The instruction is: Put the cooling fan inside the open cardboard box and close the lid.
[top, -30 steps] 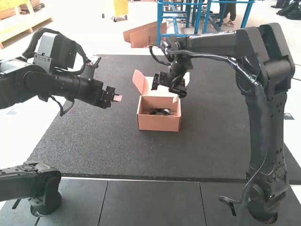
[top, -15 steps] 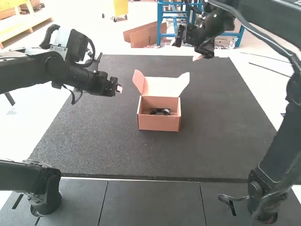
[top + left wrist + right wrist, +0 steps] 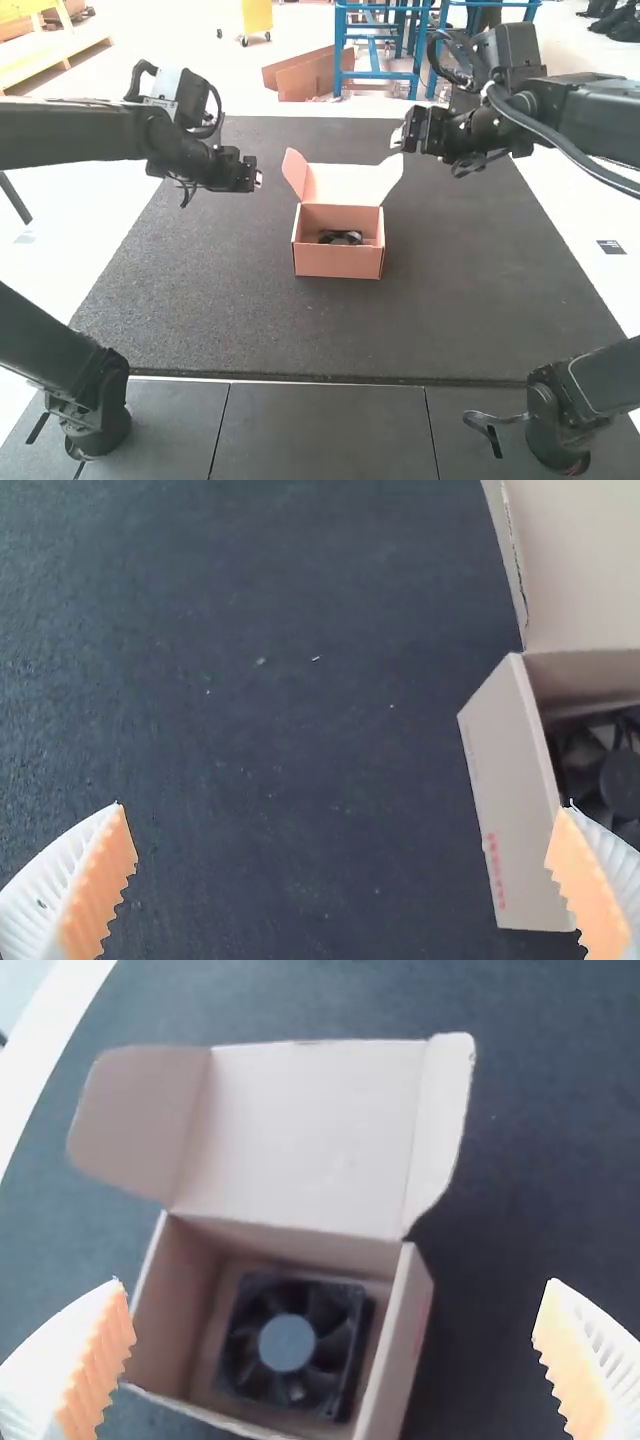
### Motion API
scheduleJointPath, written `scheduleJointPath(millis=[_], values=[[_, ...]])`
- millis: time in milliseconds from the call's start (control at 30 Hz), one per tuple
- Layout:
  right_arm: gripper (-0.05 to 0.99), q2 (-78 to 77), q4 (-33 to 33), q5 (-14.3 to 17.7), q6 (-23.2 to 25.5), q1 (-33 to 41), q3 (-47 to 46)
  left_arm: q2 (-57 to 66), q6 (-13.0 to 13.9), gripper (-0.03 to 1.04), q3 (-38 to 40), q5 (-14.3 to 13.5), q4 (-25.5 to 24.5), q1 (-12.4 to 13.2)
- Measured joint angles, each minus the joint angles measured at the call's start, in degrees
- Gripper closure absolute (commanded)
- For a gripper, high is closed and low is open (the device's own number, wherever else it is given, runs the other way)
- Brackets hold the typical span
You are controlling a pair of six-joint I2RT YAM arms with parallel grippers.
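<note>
Cardboard, plain brown, makes up the box (image 3: pixel 338 240) that sits on the black mat (image 3: pixel 200 290) covering the counter, about midway between the left and right edges and somewhat nearer the far edge than the near one. Its lid (image 3: pixel 345 183) stands upright along the far wall, with a small flap spread out at each end, so the box is open at the top. The cooling fan (image 3: pixel 290 1345) lies flat on the box floor, blades and round hub facing up, with the walls standing around it.

The left hand (image 3: pixel 255 178) hangs above the mat on the side of the box toward the left edge, about level with the raised lid and clear of it. Its white ribbed fingers (image 3: pixel 95 880) with orange pads are spread wide and hold nothing; between them lies bare mat, with a side wall of the box near one finger.

The right hand (image 3: pixel 405 135) hangs on the side toward the right edge, near the far end of the mat, just beside the lid's upper corner flap. It does not touch that flap. Its fingers (image 3: pixel 95 1360) are likewise spread wide and empty, and its wrist view looks down into the open box at the fan.
</note>
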Motion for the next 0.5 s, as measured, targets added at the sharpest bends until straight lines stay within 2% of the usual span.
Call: scheduleJointPath(millis=[167, 500], values=[[0.02, 1.7, 4.22, 0.13, -0.17, -0.07, -2.73, 4.5, -0.17, 0.04, 2.1, -1.42, 2.78, 0.0], [0.02, 12.17, 9.86, -0.07, -0.24, -0.07, -1.77, 14.03, -0.37, 0.04, 9.16, -3.43, 5.64, 0.0]])
